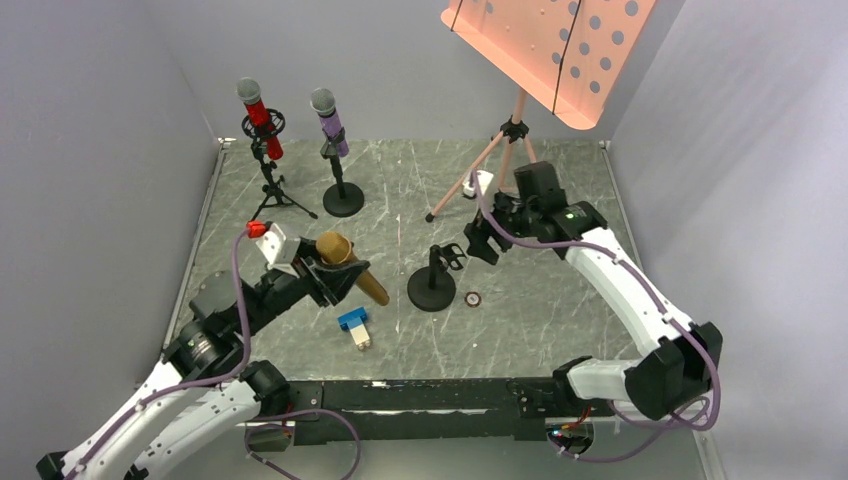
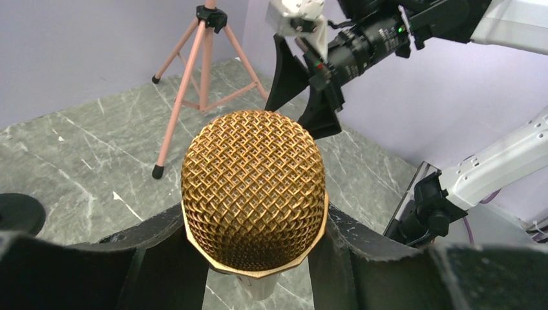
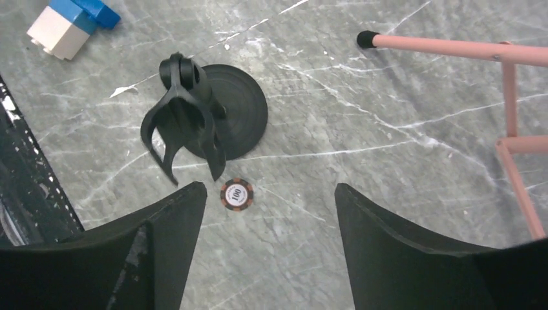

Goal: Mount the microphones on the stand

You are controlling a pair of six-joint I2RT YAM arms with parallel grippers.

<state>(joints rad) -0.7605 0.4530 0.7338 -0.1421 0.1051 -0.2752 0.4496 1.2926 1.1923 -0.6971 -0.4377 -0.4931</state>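
- The gold microphone (image 1: pixel 354 270) is held off the tabletop (image 1: pixel 570 320), left of centre. It lies at a slant, with its mesh head toward the far left corner and its tail toward the near edge.
- The left end effector (image 1: pixel 334 276) is clamped on it just below the head, one black finger on each side of the collar.
- Handling, as I judge it: a rigid stick, fairly light but head-heavy. The smooth, tapered barrel could slip or twist in hard jaws. The woven mesh dome would dent, so the hold belongs on the barrel or collar, as it is now.
- The right end effector (image 3: pixel 268 191) hangs with its jaws apart and nothing between them, above the empty stand (image 3: pixel 240 110).
- That stand is matte black. It has a flat round base and a forked plastic clip that leans toward the right. The clip probably flexes a little to take the barrel.
- A small striped poker chip (image 3: pixel 236 194) lies just beside the base.
- The red microphone (image 1: pixel 262 118) and the purple microphone (image 1: pixel 331 124) sit in their stands at the far left corner. Both have glittery barrels and grey mesh heads.
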